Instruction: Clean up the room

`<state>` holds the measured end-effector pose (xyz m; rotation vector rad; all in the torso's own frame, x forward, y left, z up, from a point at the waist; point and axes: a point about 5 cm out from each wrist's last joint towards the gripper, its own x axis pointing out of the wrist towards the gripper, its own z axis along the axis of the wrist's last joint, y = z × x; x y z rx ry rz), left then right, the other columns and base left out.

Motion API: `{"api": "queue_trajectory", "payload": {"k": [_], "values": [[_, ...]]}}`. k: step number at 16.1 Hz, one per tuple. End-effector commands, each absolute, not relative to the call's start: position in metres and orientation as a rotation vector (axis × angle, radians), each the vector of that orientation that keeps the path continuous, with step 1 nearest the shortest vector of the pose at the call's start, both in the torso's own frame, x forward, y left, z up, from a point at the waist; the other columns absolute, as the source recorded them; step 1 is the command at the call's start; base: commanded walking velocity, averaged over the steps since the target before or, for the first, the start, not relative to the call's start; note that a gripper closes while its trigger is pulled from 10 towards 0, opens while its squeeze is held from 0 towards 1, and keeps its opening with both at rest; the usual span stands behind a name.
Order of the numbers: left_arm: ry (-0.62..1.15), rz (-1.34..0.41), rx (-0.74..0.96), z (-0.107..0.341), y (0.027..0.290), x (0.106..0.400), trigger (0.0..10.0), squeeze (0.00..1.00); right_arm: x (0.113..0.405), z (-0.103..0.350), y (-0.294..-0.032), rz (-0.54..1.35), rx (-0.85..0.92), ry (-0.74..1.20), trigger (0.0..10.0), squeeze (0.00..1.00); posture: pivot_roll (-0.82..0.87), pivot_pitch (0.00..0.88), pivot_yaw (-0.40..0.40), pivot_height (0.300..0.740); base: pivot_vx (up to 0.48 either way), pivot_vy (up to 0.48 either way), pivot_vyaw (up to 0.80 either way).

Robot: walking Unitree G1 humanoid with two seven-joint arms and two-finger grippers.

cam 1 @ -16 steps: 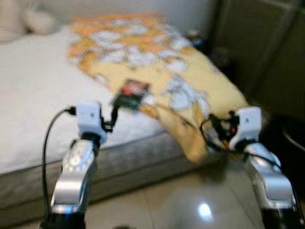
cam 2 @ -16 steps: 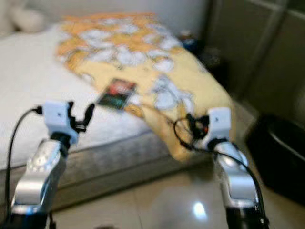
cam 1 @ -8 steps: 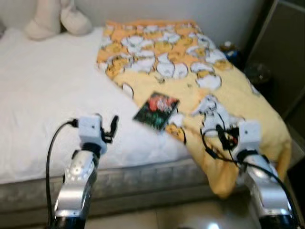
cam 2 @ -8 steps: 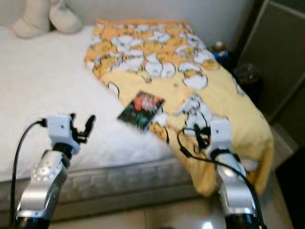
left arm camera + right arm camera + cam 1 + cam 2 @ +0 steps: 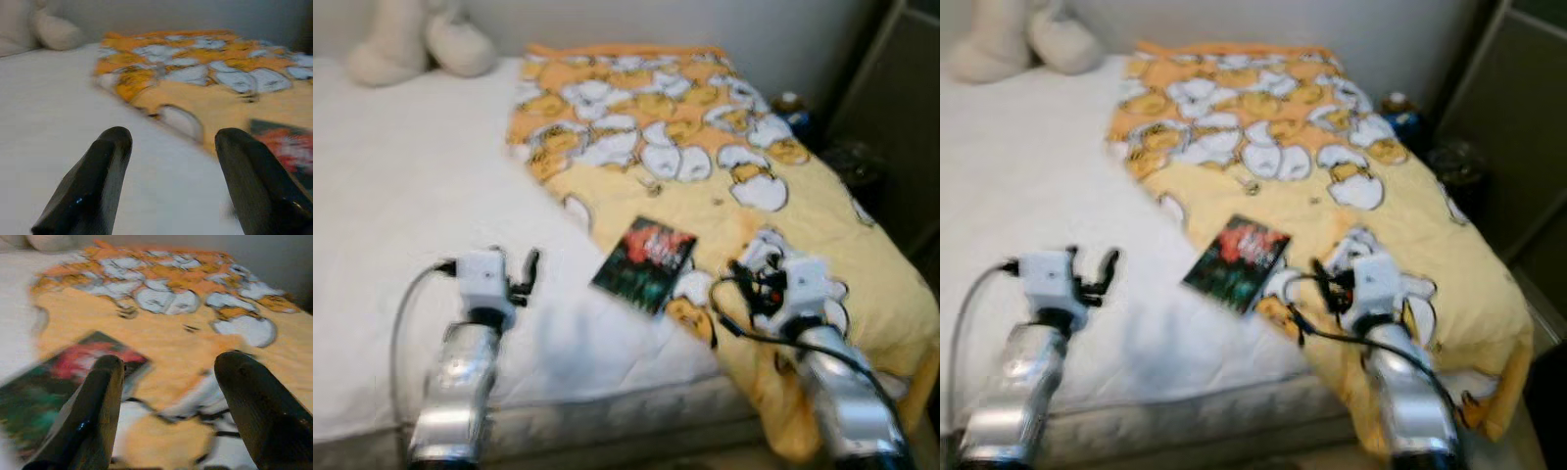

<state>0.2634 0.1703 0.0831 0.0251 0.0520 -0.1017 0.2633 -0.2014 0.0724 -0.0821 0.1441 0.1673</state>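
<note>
Left eye view: white bed [image 5: 391,225] under yellow blanket [image 5: 705,186], book [image 5: 644,262] atop.

Bed [image 5: 382,245] with white quilted cover, grey mattress edge at front. Yellow-orange blanket [image 5: 705,147] with white pattern spread over bed's right half, hanging over right front corner. Dark book [image 5: 644,262] with red picture lies flat at blanket's left edge, partly on white cover. Cream plush toy [image 5: 416,44] at far left end.
</note>
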Motion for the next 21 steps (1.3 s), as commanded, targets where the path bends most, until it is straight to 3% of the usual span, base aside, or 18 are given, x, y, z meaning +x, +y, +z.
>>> {"api": "queue_trajectory", "payload": {"k": [1,4,11,21], "values": [[0.059,-0.102,0.046,0.083,0.175,0.261,10.0,0.00,0.266,0.077,-0.195,0.189,-0.075,0.125,10.0,0.00,-0.06,0.000,-0.001,0.740,0.000,0.000,0.00],[0.030,-0.111,0.064,0.083,0.173,0.261,10.0,0.00,0.261,0.075,-0.187,0.264,0.010,0.144,10.0,0.00,-0.07,0.000,-0.004,0.740,0.000,0.000,0.00],[0.019,-0.151,0.095,0.089,0.172,0.267,10.0,0.00,0.255,0.066,-0.188,0.239,0.004,0.185,10.0,0.00,-0.07,0.000,0.005,0.740,0.000,0.000,0.00],[0.013,-0.152,0.165,0.092,0.171,0.277,10.0,0.00,0.258,0.069,-0.196,0.163,0.022,0.171,10.0,0.00,-0.07,0.000,0.020,0.740,0.000,0.387,0.00]]}}
